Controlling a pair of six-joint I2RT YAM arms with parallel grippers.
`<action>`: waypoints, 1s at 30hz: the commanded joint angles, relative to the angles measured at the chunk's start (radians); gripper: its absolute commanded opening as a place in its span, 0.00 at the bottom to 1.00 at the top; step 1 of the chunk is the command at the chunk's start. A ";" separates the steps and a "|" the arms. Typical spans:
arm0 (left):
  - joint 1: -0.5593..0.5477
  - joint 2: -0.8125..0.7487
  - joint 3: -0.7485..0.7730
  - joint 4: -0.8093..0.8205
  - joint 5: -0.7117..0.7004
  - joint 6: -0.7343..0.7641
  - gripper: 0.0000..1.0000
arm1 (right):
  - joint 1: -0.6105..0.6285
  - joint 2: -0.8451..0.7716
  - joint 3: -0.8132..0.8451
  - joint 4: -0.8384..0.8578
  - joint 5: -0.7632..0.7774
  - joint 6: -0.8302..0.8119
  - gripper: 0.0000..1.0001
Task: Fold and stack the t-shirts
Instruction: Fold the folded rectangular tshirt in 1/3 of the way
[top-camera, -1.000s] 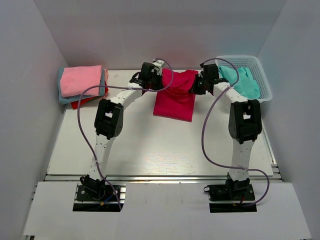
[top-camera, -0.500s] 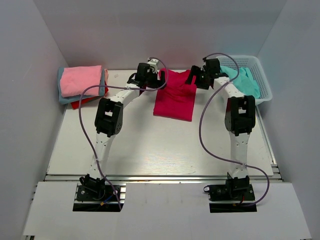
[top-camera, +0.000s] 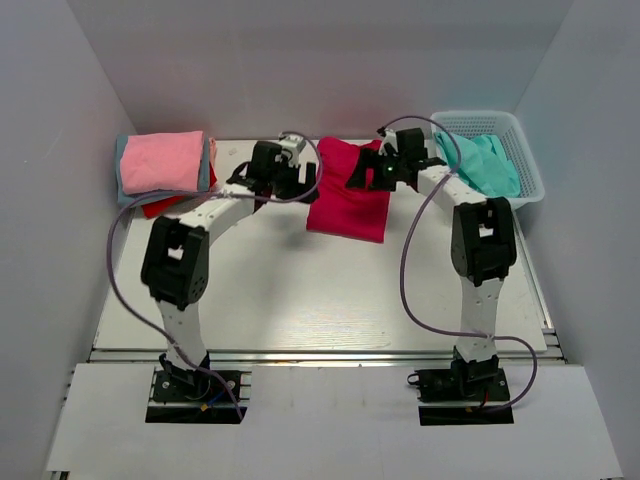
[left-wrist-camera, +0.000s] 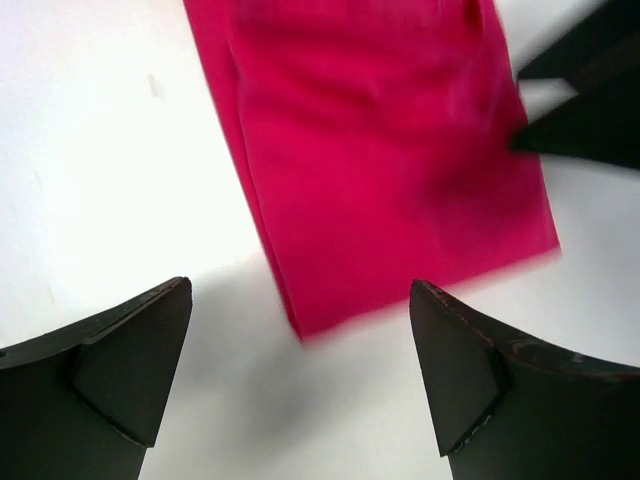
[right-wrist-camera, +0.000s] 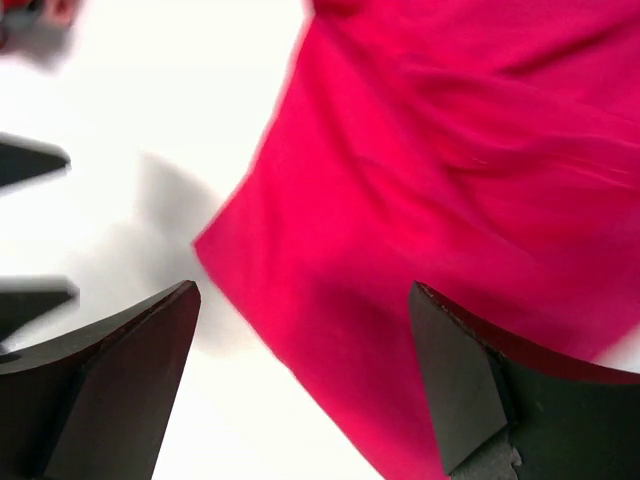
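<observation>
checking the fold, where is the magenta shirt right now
In the top view the crimson-magenta t-shirt lies far centre between the left gripper and right gripper, both open, left of the white basket.

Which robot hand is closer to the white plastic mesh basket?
Right. The right gripper sits at the crimson cloth t-shirt's right edge, left of the white plastic mesh basket. The left gripper is at the shirt's left edge, farther off.
</observation>
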 joint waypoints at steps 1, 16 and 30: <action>-0.010 -0.197 -0.173 -0.009 0.005 -0.019 1.00 | 0.043 0.075 0.074 0.045 -0.098 -0.028 0.90; -0.010 -0.434 -0.464 -0.087 -0.102 -0.061 1.00 | 0.036 0.387 0.353 0.361 0.065 0.064 0.90; -0.010 -0.355 -0.422 -0.075 -0.040 -0.041 1.00 | -0.004 0.413 0.385 0.457 0.079 0.003 0.90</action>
